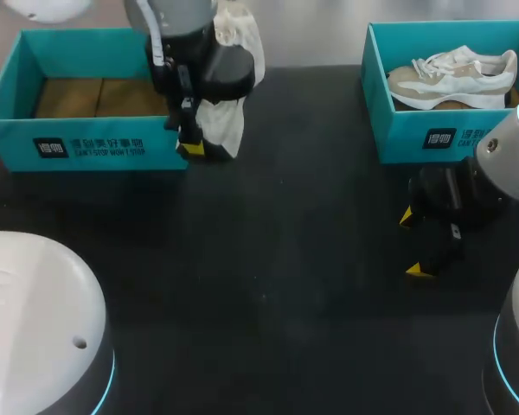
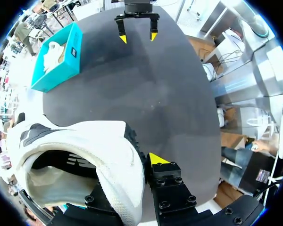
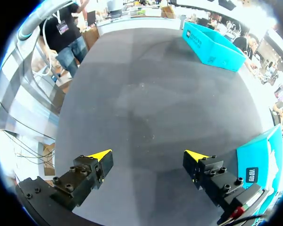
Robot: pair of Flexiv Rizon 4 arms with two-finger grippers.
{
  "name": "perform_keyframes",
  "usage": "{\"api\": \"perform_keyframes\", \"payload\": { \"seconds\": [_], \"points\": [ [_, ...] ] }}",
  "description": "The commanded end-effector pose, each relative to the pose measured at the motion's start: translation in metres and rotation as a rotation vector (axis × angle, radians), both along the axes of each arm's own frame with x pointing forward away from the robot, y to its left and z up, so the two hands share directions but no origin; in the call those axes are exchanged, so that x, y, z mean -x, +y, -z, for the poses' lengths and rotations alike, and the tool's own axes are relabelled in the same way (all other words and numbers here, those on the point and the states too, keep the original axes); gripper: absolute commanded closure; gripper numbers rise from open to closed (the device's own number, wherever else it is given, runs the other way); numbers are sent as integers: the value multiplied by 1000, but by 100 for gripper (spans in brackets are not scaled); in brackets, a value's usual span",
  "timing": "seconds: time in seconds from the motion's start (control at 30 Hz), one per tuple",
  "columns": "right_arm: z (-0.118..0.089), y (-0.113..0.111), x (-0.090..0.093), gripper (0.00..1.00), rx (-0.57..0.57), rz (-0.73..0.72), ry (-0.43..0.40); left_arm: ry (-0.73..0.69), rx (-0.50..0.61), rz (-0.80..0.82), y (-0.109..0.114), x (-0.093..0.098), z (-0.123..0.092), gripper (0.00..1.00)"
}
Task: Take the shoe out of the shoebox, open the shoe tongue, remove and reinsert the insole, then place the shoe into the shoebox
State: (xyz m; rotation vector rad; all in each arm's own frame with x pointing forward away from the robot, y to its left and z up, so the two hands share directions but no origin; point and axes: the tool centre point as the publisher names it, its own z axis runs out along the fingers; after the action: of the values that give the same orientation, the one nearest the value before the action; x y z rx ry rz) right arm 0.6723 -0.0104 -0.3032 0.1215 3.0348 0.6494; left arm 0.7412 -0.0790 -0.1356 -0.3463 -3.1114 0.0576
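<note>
The dark worktop [image 1: 268,285] carries two teal boxes along its far edge. The left shoebox [image 1: 86,147] stands open with nothing to be seen in it, and the right shoebox [image 1: 415,138] holds a second shoe [image 1: 454,76] lying on its side. The white shoe [image 1: 227,117] of the task hangs clear of the worktop just right of the left shoebox's near right corner, its long axis roughly upright. The left fingers [image 1: 191,149] are clamped on the wall of its opening, one inside and one outside. The right fingers [image 1: 418,271] stand apart and empty, low over the worktop just in front of the right shoebox. The shoe lies well apart from them to the left and a little farther back. Spreading the tongue would probably call for the right arm to cross that gap toward the shoe's open top.
</note>
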Motion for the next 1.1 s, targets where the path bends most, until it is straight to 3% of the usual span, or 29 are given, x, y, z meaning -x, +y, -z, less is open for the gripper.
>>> {"api": "perform_keyframes", "payload": {
  "seconds": [0.03, 0.27, 0.4, 0.73, 0.93, 1.1],
  "points": [
    [1, 0, 1, 0, 2, 1, -2, -2, 0, 1, 1, 0, -3, 100],
    [1, 0, 1, 0, 2, 1, -2, -2, 0, 1, 1, 0, -3, 100],
    [1, 0, 1, 0, 2, 1, -2, -41, 10, 1, 21, -7, -23, 100],
    [1, 0, 1, 0, 2, 1, -2, -75, 38, -15, 71, -57, -63, 100],
    [1, 0, 1, 0, 2, 1, -2, -45, 34, 82, 96, -95, -57, 100],
    [1, 0, 1, 0, 2, 1, -2, -26, 31, 21, 129, -131, -51, 100]
  ]
}}
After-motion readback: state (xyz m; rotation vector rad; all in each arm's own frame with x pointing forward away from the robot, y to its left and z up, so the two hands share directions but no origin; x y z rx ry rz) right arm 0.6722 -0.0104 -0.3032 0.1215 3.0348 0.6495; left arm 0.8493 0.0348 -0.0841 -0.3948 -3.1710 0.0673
